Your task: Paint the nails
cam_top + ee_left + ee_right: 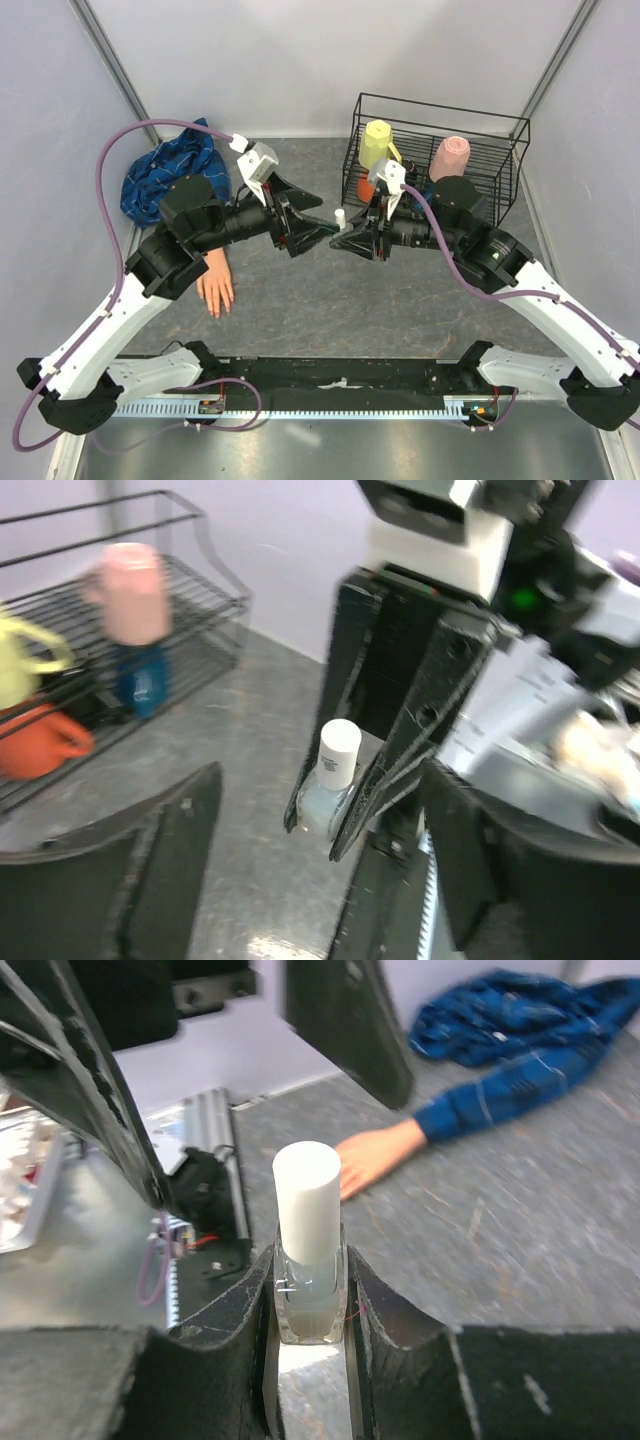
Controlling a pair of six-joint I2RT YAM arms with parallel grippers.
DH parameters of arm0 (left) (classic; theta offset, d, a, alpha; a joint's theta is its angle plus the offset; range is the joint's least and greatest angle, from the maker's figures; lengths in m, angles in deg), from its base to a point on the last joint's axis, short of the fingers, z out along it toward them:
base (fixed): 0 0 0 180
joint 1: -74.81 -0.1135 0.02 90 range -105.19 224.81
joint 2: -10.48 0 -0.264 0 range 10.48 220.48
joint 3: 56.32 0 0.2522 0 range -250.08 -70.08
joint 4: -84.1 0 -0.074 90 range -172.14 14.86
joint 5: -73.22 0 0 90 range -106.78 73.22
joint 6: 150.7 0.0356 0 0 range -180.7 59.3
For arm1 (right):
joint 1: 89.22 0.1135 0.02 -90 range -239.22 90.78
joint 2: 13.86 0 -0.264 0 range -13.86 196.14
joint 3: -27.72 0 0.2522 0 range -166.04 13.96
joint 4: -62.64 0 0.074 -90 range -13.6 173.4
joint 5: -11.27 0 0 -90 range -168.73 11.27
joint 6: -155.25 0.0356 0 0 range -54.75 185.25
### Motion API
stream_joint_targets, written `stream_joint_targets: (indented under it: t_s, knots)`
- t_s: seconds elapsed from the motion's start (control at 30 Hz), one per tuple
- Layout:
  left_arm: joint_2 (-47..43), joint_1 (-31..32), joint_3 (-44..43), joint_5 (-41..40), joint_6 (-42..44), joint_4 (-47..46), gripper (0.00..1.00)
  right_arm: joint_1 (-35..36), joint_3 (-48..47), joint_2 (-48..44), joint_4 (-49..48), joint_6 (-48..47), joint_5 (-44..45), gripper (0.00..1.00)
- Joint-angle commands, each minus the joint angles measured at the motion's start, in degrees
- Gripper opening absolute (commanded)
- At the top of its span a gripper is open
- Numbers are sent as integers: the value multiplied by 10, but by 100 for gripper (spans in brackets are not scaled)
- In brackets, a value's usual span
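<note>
A small clear bottle point(308, 1260) with a tall white cap stands upright between my right gripper's point(310, 1330) fingers, which are shut on its glass body. The top view shows this bottle point(340, 217) held above the table's middle by the right gripper point(348, 238). My left gripper point(328, 218) faces it with jaws spread wide and nothing in them. In the left wrist view the bottle point(335, 770) sits just beyond my open left gripper point(320, 880). The mannequin hand point(215, 288) lies flat, palm down, at the left, its nails too small to make out. Its blue plaid sleeve point(520, 1090) trails behind the hand point(375, 1155).
A black wire rack point(440, 150) stands at the back right, holding a yellow mug point(377, 142), a pink cup point(450, 157) and an orange cup point(35, 742). The bunched blue plaid shirt point(170, 175) lies at the back left. A black rail point(340, 385) runs along the near edge.
</note>
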Motion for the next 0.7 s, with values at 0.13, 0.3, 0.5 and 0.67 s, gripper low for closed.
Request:
stream_joint_targets:
  t_s: [0.13, 0.3, 0.5, 0.67]
  knots:
    - [9, 1, -9, -131, -57, -25, 64, -2, -48, 31, 23, -13, 99, 0]
    - [29, 5, -9, -120, -71, -41, 54, -1, -54, 30, 23, -13, 105, 0]
    - [42, 12, -5, -115, -78, -48, 52, -2, -56, 30, 21, -6, 100, 0]
    - [47, 13, -5, -99, -78, -55, 31, -1, -56, 25, 19, -4, 102, 0]
